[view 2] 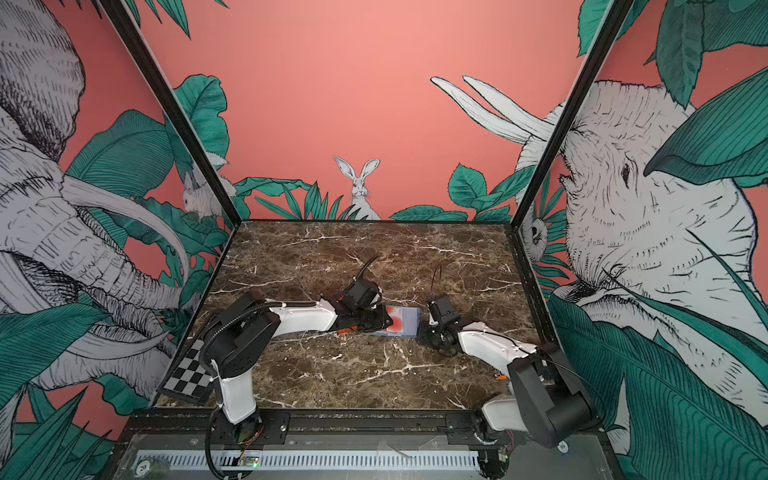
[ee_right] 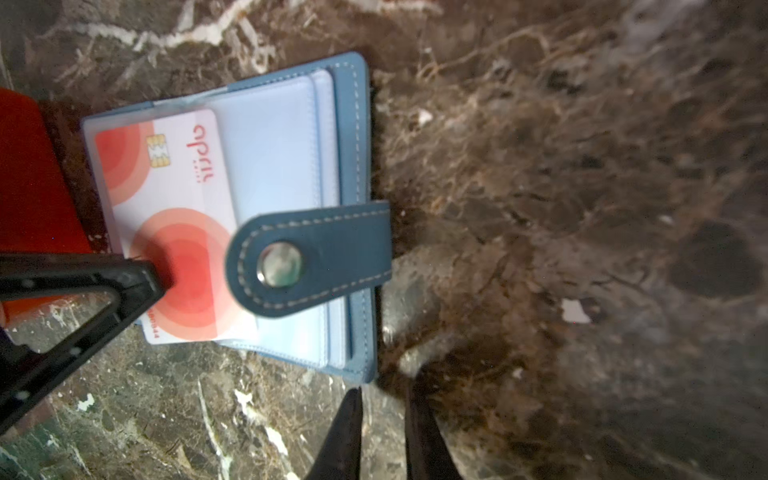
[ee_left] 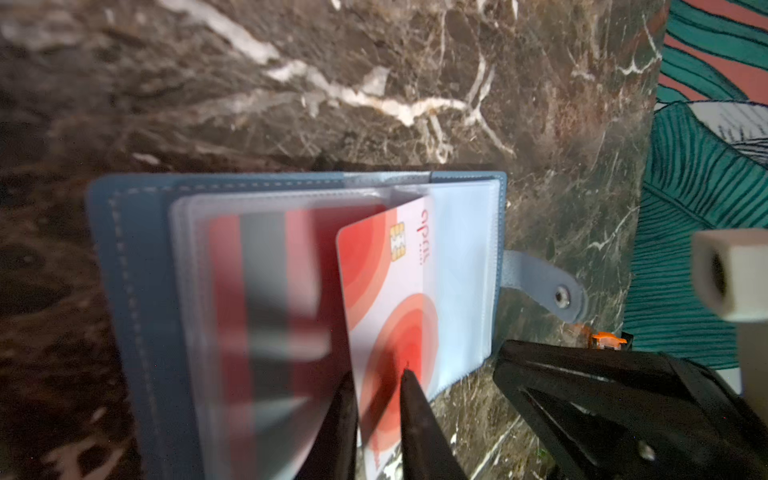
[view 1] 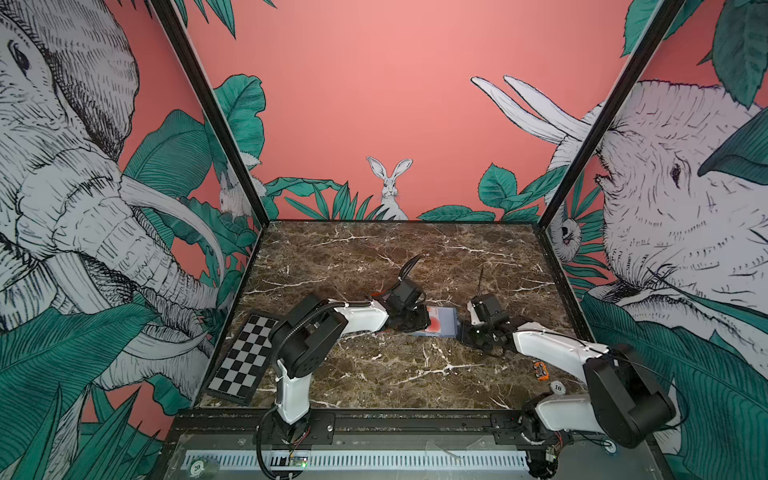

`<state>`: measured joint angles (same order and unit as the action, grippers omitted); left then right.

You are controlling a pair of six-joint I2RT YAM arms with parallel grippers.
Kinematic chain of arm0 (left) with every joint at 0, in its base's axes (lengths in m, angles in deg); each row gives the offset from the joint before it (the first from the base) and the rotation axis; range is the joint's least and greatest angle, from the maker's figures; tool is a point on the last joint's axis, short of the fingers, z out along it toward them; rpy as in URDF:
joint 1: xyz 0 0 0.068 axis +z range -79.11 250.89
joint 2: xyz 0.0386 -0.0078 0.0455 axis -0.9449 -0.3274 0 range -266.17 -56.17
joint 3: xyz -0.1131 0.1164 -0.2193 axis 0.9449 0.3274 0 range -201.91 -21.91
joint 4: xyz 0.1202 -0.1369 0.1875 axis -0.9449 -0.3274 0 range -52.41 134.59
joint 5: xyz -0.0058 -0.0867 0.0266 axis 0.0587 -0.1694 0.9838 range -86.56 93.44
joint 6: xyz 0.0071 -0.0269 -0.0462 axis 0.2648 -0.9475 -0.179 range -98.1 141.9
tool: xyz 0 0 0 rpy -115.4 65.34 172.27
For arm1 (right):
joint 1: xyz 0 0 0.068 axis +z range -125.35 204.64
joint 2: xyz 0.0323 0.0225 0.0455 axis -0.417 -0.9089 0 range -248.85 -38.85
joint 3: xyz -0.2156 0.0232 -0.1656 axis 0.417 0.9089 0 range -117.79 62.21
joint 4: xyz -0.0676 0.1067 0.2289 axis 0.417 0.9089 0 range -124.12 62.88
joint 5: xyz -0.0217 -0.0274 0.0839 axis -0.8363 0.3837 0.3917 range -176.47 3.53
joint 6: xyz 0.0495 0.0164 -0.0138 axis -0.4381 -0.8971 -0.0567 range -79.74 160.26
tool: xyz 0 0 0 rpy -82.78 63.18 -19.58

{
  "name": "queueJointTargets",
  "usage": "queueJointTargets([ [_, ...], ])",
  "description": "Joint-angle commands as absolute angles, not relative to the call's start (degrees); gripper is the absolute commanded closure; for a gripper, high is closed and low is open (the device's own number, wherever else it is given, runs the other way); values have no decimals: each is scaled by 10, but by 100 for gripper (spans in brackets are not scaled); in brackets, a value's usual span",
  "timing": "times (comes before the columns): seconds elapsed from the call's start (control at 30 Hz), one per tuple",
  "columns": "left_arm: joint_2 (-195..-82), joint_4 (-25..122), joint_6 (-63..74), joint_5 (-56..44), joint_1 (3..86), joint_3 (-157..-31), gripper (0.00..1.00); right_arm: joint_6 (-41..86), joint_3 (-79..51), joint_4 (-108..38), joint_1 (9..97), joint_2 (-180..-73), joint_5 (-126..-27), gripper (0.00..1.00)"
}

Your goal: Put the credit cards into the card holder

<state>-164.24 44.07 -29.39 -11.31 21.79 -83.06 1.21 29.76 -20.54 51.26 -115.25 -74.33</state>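
The slate-blue card holder (view 1: 446, 323) (view 2: 410, 322) lies open on the marble in both top views, between my two grippers. A white credit card (ee_left: 399, 291) (ee_right: 178, 187) with red circles sits partly inside a clear sleeve. My left gripper (ee_left: 378, 374) (view 1: 419, 322) straddles the card's outer end, jaws slightly parted, with a gap on one side. Another card (ee_left: 266, 311), red and grey, shows blurred in a sleeve on the other leaf. The snap tab (ee_right: 316, 257) stands up from the holder's edge. My right gripper (ee_right: 382, 390) (view 1: 463, 332) is open and empty just off the holder's corner (ee_right: 361, 374).
A checkerboard panel (view 1: 245, 357) leans at the table's left edge. A small orange object (view 1: 540, 370) and a white round token (view 1: 557, 387) lie near the right arm's base. A red-orange thing (ee_right: 29, 174) sits beside the holder under the left arm. Printed walls enclose three sides.
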Motion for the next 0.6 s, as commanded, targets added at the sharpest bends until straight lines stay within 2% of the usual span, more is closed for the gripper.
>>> queueJointTargets([
  [0.0, -1619, 352, -258, -70, 215, -844, 76, 22, 280, -175, 514, -1134, -765, 77],
  [0.2, -1594, 326, -238, -41, 214, -838, 73, 25, 274, -172, 513, -1124, -753, 75],
  [0.57, -1594, 347, -240, -67, 214, -832, 76, 27, 270, -204, 507, -1165, -732, 74],
])
